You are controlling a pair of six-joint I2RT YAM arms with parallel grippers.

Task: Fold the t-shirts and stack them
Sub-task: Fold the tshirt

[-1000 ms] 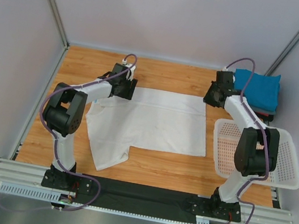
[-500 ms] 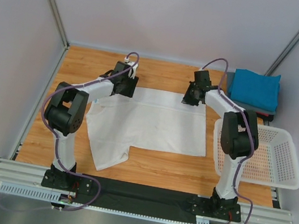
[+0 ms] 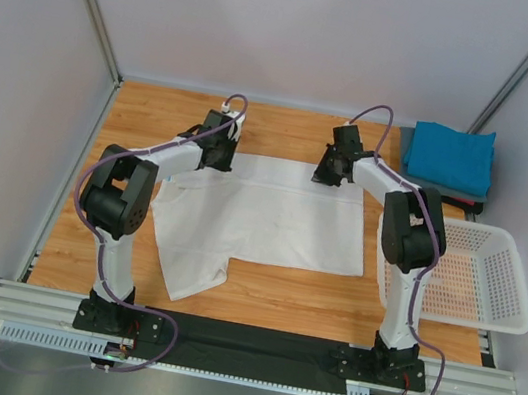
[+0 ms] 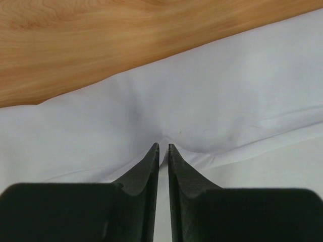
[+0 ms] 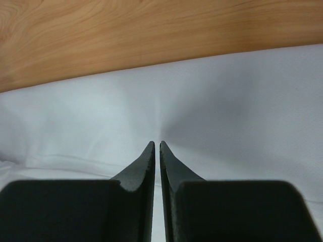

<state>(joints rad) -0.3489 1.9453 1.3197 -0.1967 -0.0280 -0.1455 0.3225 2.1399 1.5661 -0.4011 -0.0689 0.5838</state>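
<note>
Table (image 3: 286,125): the white t-shirt (image 3: 271,214) lies flat across the middle, one sleeve trailing toward the near-left and the far edge running straight between the two arms. The basket (image 3: 515,300) sits at right, off the cloth. The teal t-shirt (image 3: 450,156) is already folded in the far right corner on top of a dark grey t-shirt (image 3: 405,140).

We read the step as: lift the far edge and fold it toward us.

The left gripper (image 3: 218,156) and right gripper (image 3: 326,174) are both down on that far edge, well apart. In both wrist views the jaws are drawn nearly together, with the cloth puckering into the left tips only. We judge only the left is clamped on the white t-shirt.

To do this well:
- Lift both sides together and keep them level, or the edge skews.
- Keep the spacing between the grippers constant so the edge stays taut, with no sag in the middle.
- Raise only enough to clear the lower layer, then bring the edge straight to the near hem.
- The left fingers (image 4: 146,171) seem to hold only a small bite near the edge, so a slip is likely if we jerk. The right fingers (image 5: 141,171) hold nothing.
- Lay the edge down before we release.
</note>
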